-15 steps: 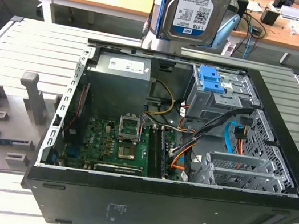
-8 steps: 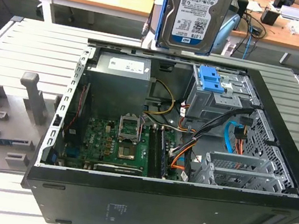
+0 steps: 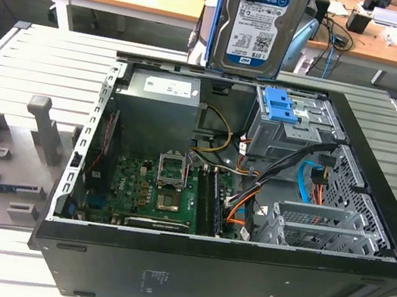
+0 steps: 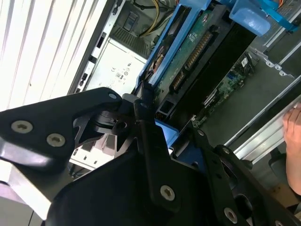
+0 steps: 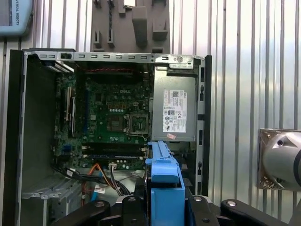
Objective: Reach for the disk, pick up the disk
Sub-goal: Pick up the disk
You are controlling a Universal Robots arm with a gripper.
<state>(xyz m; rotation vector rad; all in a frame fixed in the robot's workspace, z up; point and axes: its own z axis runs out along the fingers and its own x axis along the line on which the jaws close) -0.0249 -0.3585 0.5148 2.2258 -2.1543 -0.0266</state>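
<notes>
Disk (image 3: pixel 260 25) upright, held clear above case (image 3: pixel 198 279), its blue frame (image 5: pixel 164 181) between gripper (image 5: pixel 164 207) fingers, apparently clamped on it. Case open, below gripper, well apart. Grey power supply (image 5: pixel 174 110) inside case, beneath held disk. Blue clip (image 3: pixel 279 105) inside case, also below gripper.

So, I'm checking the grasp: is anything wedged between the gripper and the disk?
Nothing visible. The gripper is closed directly on the disk, by its blue frame, and holds it above the open computer case.
</notes>
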